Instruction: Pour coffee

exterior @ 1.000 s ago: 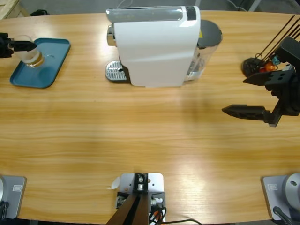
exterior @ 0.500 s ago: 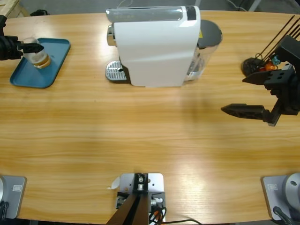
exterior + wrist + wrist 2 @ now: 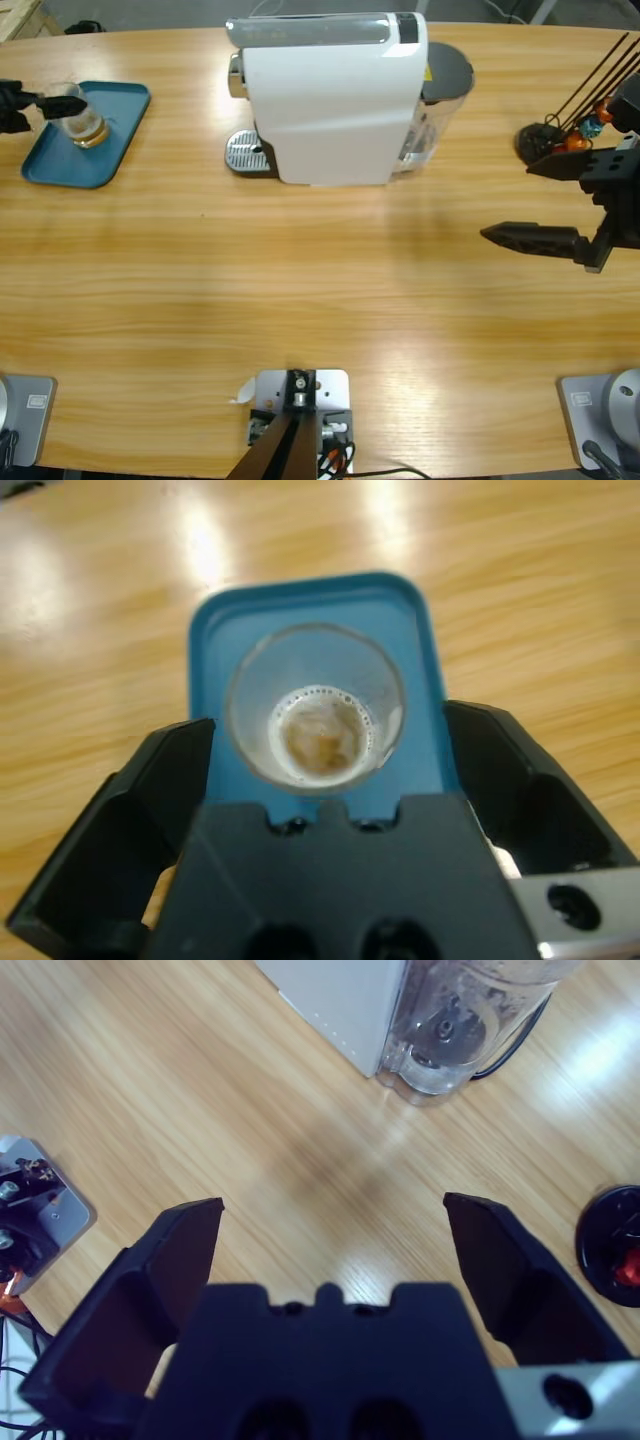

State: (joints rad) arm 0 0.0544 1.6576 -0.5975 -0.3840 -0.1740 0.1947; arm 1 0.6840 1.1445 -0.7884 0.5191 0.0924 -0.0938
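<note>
Clear round glass tumbler [image 3: 315, 720] of amber coffee [image 3: 318, 737] between the wide-spread left tool [image 3: 330, 755].

1. Left pincer [image 3: 45, 101]: arm cut off by high view's left edge.
2. Right arm runs off the right edge.
3. Blue tray [image 3: 312, 610]: near end hidden behind pincer body in wrist view.

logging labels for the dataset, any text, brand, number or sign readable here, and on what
None can be read.
The white coffee machine shows no legible brand or marking.
The blue tray and glass tumbler carry no print.
</note>
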